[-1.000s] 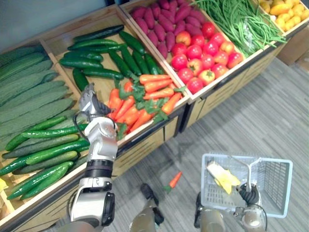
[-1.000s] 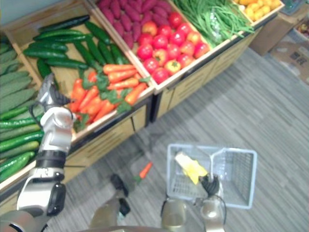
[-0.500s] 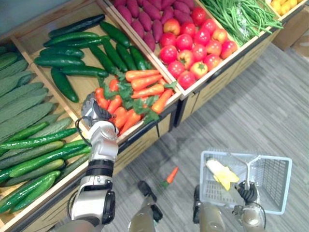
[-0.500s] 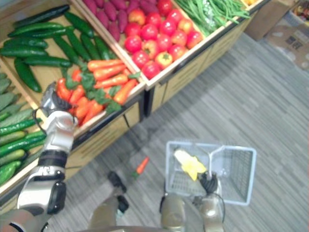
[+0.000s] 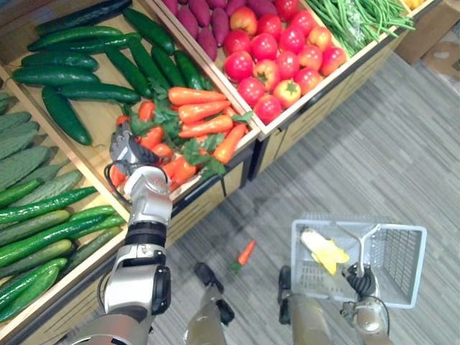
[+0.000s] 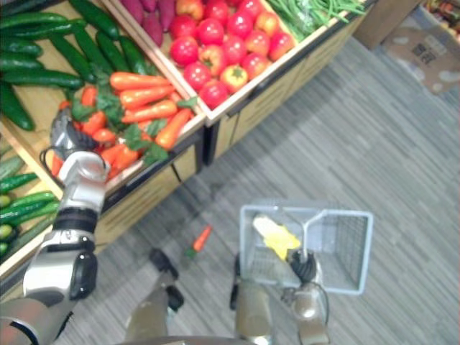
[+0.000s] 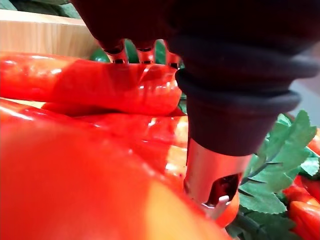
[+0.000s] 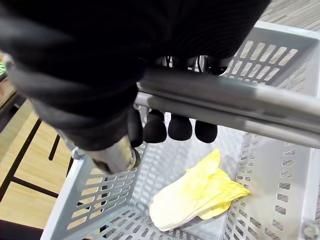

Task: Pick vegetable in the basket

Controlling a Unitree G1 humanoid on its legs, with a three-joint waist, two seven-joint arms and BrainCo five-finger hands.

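**A:** Where is your left hand?

**B:** My left hand (image 5: 131,152) is down on the carrots (image 5: 198,113), at the near end of their heap in the bin. In the wrist view one carrot lies right against it. I have not closed on that carrot.

**A:** And the right?

**B:** My right hand (image 8: 168,127) is curled tight round the handle (image 8: 225,107) of the basket (image 5: 406,262). The basket is low on my right, well apart from the bins.

**A:** What is in it?

**B:** One pale yellow Chinese cabbage, lying on the bottom near the handle.

**A:** And further out?

**B:** A loose carrot (image 5: 246,252) lies on the floor (image 5: 359,165), between the bins and the basket. Cucumbers (image 5: 79,72) lie in the same bin beyond the carrot heap. Tomatoes (image 5: 277,61) fill the next bin to the right.
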